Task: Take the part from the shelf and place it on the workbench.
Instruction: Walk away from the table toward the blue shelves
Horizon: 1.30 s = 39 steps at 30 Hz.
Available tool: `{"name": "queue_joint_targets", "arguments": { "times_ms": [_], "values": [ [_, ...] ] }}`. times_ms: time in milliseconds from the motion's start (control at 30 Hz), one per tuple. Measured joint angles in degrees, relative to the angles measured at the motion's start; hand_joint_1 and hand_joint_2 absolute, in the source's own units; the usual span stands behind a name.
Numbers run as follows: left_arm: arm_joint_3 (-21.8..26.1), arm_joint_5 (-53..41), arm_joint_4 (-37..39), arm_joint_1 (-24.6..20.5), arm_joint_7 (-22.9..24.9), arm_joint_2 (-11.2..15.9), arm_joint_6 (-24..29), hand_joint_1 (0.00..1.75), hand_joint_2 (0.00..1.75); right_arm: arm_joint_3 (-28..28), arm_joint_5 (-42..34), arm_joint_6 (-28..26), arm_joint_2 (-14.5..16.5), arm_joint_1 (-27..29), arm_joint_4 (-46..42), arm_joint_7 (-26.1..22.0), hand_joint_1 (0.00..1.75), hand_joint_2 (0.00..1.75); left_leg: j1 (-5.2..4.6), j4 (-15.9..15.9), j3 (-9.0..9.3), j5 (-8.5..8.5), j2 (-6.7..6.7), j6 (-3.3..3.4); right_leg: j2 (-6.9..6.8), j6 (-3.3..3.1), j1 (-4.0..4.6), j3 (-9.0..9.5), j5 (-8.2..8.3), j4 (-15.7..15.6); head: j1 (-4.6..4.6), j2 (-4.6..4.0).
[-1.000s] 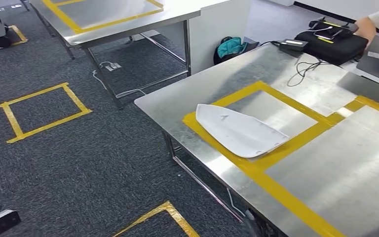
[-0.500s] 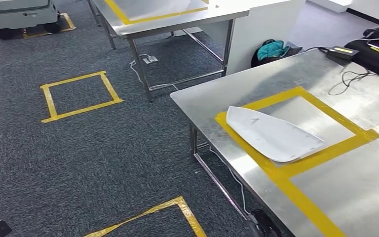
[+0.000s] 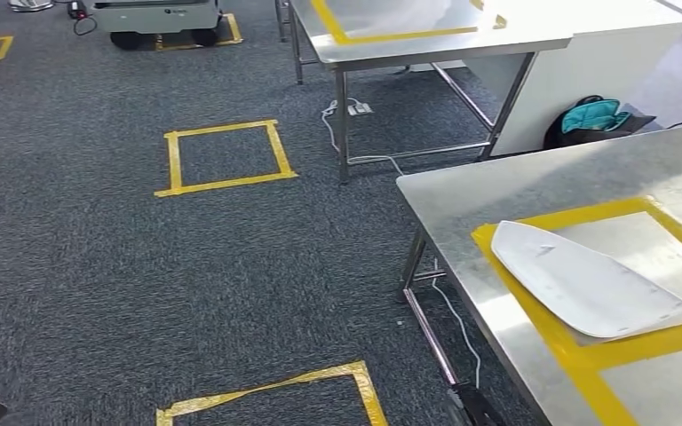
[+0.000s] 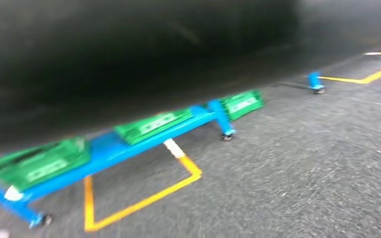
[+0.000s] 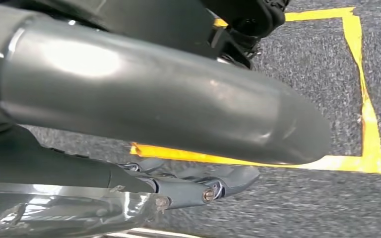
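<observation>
Head view: a flat white moulded panel with one pointed end, the part (image 3: pixel 582 286), lies on the steel counter (image 3: pixel 462 191) inside a yellow tape rectangle (image 3: pixel 546 333), near the counter's front-left corner and overlapping the tape along the rectangle's near edge. Nothing touches it. A second steel counter (image 3: pixel 426 49) stands farther off, well apart across grey carpet (image 3: pixel 98 266) marked with yellow tape squares.

Right wrist view: the right hand (image 5: pixel 203 186) hangs beside the robot's body above the carpet and a taped square; its grey fingers lie partly hidden, and whether they are spread or curled cannot be told. Nothing is seen in it.

Left wrist view (blurred): a blue wheeled rack carrying green crates (image 4: pixel 151 124) stands on the carpet.

Judgement: with the part resting on the counter and no hand near it, the placing step appears complete and the robot seems to be facing away toward open floor. The next move probably calls for walking back to the shelf, arms kept low and clear of the counter's edge.
</observation>
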Motion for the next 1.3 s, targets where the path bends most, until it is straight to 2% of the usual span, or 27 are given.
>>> {"name": "queue_joint_targets", "arguments": {
  "times_ms": [33, 100, 167, 233, 300, 333, 367, 400, 467, 533, 600, 633, 700, 733, 767, 800, 833, 867, 900, 933, 967, 1033, 1067, 1133, 1200, 1267, 1300],
  "values": [
    [-1.0, 1.5, 0.0, 0.7, 1.3, -0.1, 1.0, 0.0, 0.0, 0.0, 0.0, 0.0, 0.0, 0.1, 0.0, 0.0, 0.0, 0.0, 0.06, -0.1, -0.13, 0.12, -0.62, -0.39, 0.54, -0.05, 0.01, 0.48, -0.05, -0.8, 0.0, 0.0],
    [-2.8, 3.6, 0.0, 2.0, 3.1, -0.3, 2.4, 0.0, 0.0, 0.0, -0.1, -0.1, 0.2, 0.3, 0.0, -0.1, 0.0, 0.0, 0.31, -0.5, -0.34, 0.48, -1.59, -1.18, -0.81, -0.58, 0.2, 0.78, 0.21, -1.0, -0.03, 0.0],
    [-3.9, 4.5, 0.1, 2.8, 3.8, -0.5, 3.0, 0.0, 0.0, 0.0, -0.2, -0.1, 0.4, 0.4, 0.0, -0.1, 0.0, 0.0, 0.17, 0.7, -1.12, -0.49, 0.31, -1.64, -2.3, -1.44, 0.2, 0.98, 0.54, -1.6, -0.27, 0.0],
    [-4.9, 5.6, 0.1, 3.1, 4.3, -0.6, 3.7, 0.0, 0.0, 0.0, -0.3, -0.1, 0.6, 0.7, 0.1, -0.2, 0.0, 0.0, -0.15, 6.4, -3.91, -3.82, 3.76, -1.79, -4.0, -2.08, 0.3, 1.05, 0.62, -1.9, -0.62, 0.0],
    [-6.1, 7.5, 0.3, 3.6, 5.1, -0.6, 4.6, 0.0, 0.0, 0.0, -0.3, -0.1, 0.7, 1.2, 0.1, -0.2, 0.0, 0.0, -0.12, 13.6, -7.41, -6.85, 5.15, -1.97, -5.95, -2.32, 0.45, 0.97, 0.55, -1.9, -0.72, 0.0],
    [-6.7, 8.7, 0.6, 4.0, 5.8, -0.7, 5.2, 0.0, 0.0, 0.0, -0.3, -0.2, 0.7, 1.3, 0.1, -0.2, 0.0, 0.0, -0.05, 15.1, -8.11, -7.02, 5.4, -2.07, -6.88, -2.35, 0.47, 0.94, 0.52, -1.9, -0.72, 0.0],
    [-7.4, 10.0, 0.8, 4.5, 6.6, -0.7, 5.8, 0.0, 0.0, 0.0, -0.3, -0.3, 0.7, 1.3, 0.1, -0.1, 0.0, 0.0, 0.04, 14.6, -7.7, -6.14, 5.64, -2.2, -7.73, -2.3, 0.43, 0.93, 0.49, -1.9, -0.72, 0.0],
    [-8.0, 11.4, 1.2, 4.9, 7.5, -0.7, 6.5, 0.0, 0.0, 0.0, -0.3, -0.3, 0.7, 1.3, 0.1, -0.1, 0.0, 0.0, 0.16, 11.9, -6.15, -4.49, 6.15, -2.35, -8.49, -2.18, 0.36, 0.98, 0.45, -1.9, -0.73, 0.0],
    [-9.5, 14.7, 2.3, 5.4, 9.3, -0.7, 7.6, 0.0, 0.0, 0.0, -0.3, -0.4, 0.4, 1.3, 0.3, -0.2, 0.0, 0.0, 0.39, 4.4, -1.75, -1.4, 9.26, -2.63, -9.82, -1.53, 0.57, 1.18, 0.14, -1.6, -0.8, 0.0],
    [-11.1, 19.0, 4.2, 5.7, 11.2, -0.8, 8.7, 0.0, 0.0, 0.0, -0.3, -0.5, 0.2, 1.3, 0.5, -0.3, 0.0, 0.0, 0.41, 0.4, 0.6, -0.51, 11.31, -2.22, -11.03, -0.67, 0.93, 1.57, -0.31, -1.5, -0.66, 0.0],
    [-12.2, 22.9, 6.6, 5.9, 12.6, -0.9, 9.9, 0.0, 0.0, 0.0, -0.3, -0.6, 0.1, 1.1, 0.6, -0.4, 0.0, 0.0, 0.25, 0.0, 0.64, -0.54, 10.12, -1.26, -12.36, 0.07, 0.84, 2.36, -0.48, -1.9, -0.41, -0.01],
    [-12.5, 24.4, 7.7, 6.0, 13.2, -1.0, 10.6, 0.0, 0.0, 0.0, -0.3, -0.6, 0.1, 1.0, 0.6, -0.5, 0.0, 0.0, 0.27, -0.1, 0.61, -0.42, 9.42, -0.84, -12.09, 0.46, 0.67, 2.6, -0.73, -1.8, -0.33, -0.01],
    [-12.9, 28.0, 10.6, 5.6, 14.3, -1.1, 12.4, 0.0, 0.0, 0.0, -0.3, -0.4, 0.1, 0.8, 0.6, -0.6, 0.0, 0.0, 0.45, -0.2, 0.58, -0.07, 8.0, 0.01, -9.08, 0.97, 0.37, 1.32, -2.89, 1.3, -0.12, 0.0],
    [-13.1, 30.1, 12.3, 5.1, 14.8, -1.1, 13.4, 0.0, 0.0, 0.0, -0.3, -0.3, 0.1, 0.8, 0.6, -0.6, 0.0, 0.0, 0.52, -0.2, 0.48, 0.04, 7.27, 0.3, -7.0, 1.09, 0.3, -0.29, -4.75, 4.7, 0.03, 0.0],
    [-13.2, 32.2, 14.1, 4.5, 15.1, -1.2, 14.2, 0.0, 0.0, 0.0, -0.3, -0.2, 0.1, 1.0, 0.6, -0.6, 0.0, 0.0, 0.52, -0.2, 0.38, 0.1, 6.47, 0.52, -5.65, 1.07, 0.31, -2.22, -6.65, 8.8, 0.09, 0.0],
    [-13.2, 33.9, 15.8, 4.0, 15.2, -1.2, 15.0, 0.0, 0.0, 0.0, -0.3, -0.1, 0.1, 1.2, 0.6, -0.6, 0.0, 0.0, 0.49, -0.2, 0.3, 0.13, 5.59, 0.65, -5.03, 1.05, 0.35, -4.07, -7.97, 12.5, 0.12, -0.01],
    [-13.3, 35.1, 17.5, 3.5, 15.5, -1.2, 15.6, 0.0, 0.0, 0.0, -0.2, 0.0, 0.1, 1.3, 0.6, -0.5, 0.0, 0.0, 0.46, -0.2, 0.27, 0.14, 4.67, 0.69, -4.79, 0.99, 0.38, -5.25, -8.2, 14.5, 0.13, -0.01],
    [-13.3, 36.1, 19.1, 3.1, 15.8, -1.3, 16.0, 0.0, 0.0, 0.0, -0.1, 0.0, 0.1, 1.3, 0.6, -0.5, 0.0, 0.0, 0.46, -0.2, 0.3, 0.15, 3.75, 0.67, -4.68, 0.89, 0.39, -5.42, -7.28, 14.3, 0.14, -0.01],
    [-13.2, 36.9, 20.6, 2.7, 16.3, -1.3, 16.4, 0.0, 0.0, 0.0, -0.1, 0.0, 0.1, 1.3, 0.6, -0.5, 0.0, 0.0, 0.51, -0.2, 0.37, 0.16, 2.84, 0.61, -4.41, 0.81, 0.35, -4.5, -5.4, 11.8, 0.15, -0.01],
    [-13.2, 37.8, 22.2, 2.3, 16.9, -1.3, 16.7, 0.0, 0.0, 0.0, -0.1, 0.1, 0.1, 1.2, 0.6, -0.4, 0.0, 0.0, 0.57, -0.2, 0.42, 0.16, 1.97, 0.45, -3.49, 0.78, 0.2, -2.78, -3.11, 7.8, 0.15, 0.0],
    [-13.1, 38.6, 23.7, 1.8, 17.3, -1.3, 16.9, 0.0, 0.0, 0.0, -0.1, 0.1, 0.1, 1.0, 0.6, -0.4, 0.0, 0.0, 0.54, -0.1, 0.39, 0.15, 1.16, 0.15, -1.83, 0.85, -0.05, -1.03, -1.51, 3.8, 0.2, 0.0],
    [-13.0, 39.7, 26.3, 1.0, 17.7, -1.3, 17.2, 0.0, 0.0, 0.0, -0.1, 0.2, 0.1, 0.8, 0.6, -0.3, 0.0, 0.0, 0.53, -0.1, 0.12, 0.3, -0.22, -0.68, 0.55, 0.84, -0.38, 1.12, -0.22, -0.8, 0.25, 0.0],
    [-12.9, 40.0, 27.4, 0.7, 17.8, -1.3, 17.3, 0.0, 0.0, 0.0, -0.2, 0.2, 0.1, 0.8, 0.6, -0.2, 0.0, 0.0, 0.58, -0.3, -0.08, 0.53, -0.86, -1.16, 0.77, 0.66, -0.36, 1.32, -0.37, -1.2, 0.27, -0.01],
    [-12.7, 40.2, 29.3, 0.3, 17.8, -1.3, 17.5, 0.0, 0.0, 0.0, -0.2, 0.3, 0.2, 0.6, 0.6, -0.1, 0.0, 0.0, 0.83, -0.7, -0.34, 0.93, -1.47, -1.98, -0.64, -0.11, -0.22, 1.5, -0.03, -1.2, 0.23, 0.0],
    [-12.6, 40.5, 30.6, 0.0, 17.9, -1.3, 17.5, 0.0, 0.0, 0.0, -0.3, 0.4, 0.4, 0.4, 0.6, -0.1, 0.0, 0.0, 0.61, 1.3, -1.45, -0.46, 1.06, -2.31, -2.19, -0.95, -0.15, 1.61, 0.23, -1.6, -0.13, 0.0],
    [-12.6, 41.2, 32.0, -0.9, 18.5, -1.2, 17.5, 0.0, 0.0, 0.0, -0.6, 0.5, 0.4, 0.5, 0.7, -0.1, 0.0, 0.0, 0.32, 7.9, -4.7, -4.06, 4.48, -2.32, -4.06, -1.49, 0.23, 1.61, 0.21, -1.7, -0.49, 0.01],
    [-12.5, 41.6, 33.0, -1.5, 19.0, -1.2, 17.5, 0.0, 0.0, 0.0, -0.7, 0.6, 0.3, 0.6, 0.7, -0.1, 0.0, 0.0, 0.27, 11.7, -6.54, -5.67, 5.18, -2.3, -5.08, -1.62, 0.47, 1.58, 0.15, -1.7, -0.53, 0.01]
  ]
}}
